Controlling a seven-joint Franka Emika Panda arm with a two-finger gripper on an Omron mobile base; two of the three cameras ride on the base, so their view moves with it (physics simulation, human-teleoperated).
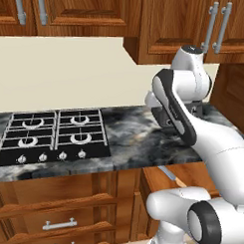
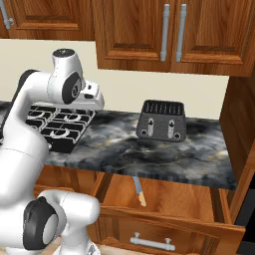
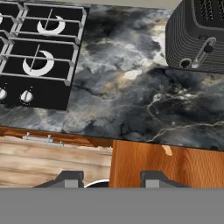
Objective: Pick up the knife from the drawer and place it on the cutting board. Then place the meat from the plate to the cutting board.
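- Showing the arm (image 2: 30, 144) raised above a dark marbled counter (image 2: 149, 149), its hand pointing down toward the counter's front edge and the open drawer (image 2: 169, 204) below.
- Gripper (image 3: 111, 177): in the hand view two dark fingertips (image 3: 70, 178) rise at the bottom of the frame, set apart with a gap between them and nothing in it — released, not grasping anything. In the right base view the hand sits at centre left, above the stove's right edge.
- Knife (image 2: 139, 191): lies inside the drawer, seen in the lower middle of the right base view; the bluish blade points toward the counter and partly disappears under its edge, the tan handle points toward the drawer front. In the hand view only the tip of the tan handle (image 3: 166, 150) shows, just below the counter's edge, right of centre.
- Drawer: pulled out beneath the counter, plain wood inside, with a silver bar handle (image 2: 152, 242) on its front at the bottom of the right base view.
- Stove (image 1: 51, 134): a black four-burner gas top at the left of the left base view, with a row of knobs along its near side.
- Toaster (image 2: 162, 120): dark, standing on the counter toward the back, right of centre in the right base view — well apart from the gripper.
- Wall cabinets (image 2: 164, 32): reddish-brown, with vertical silver handles, across the top of both base views.
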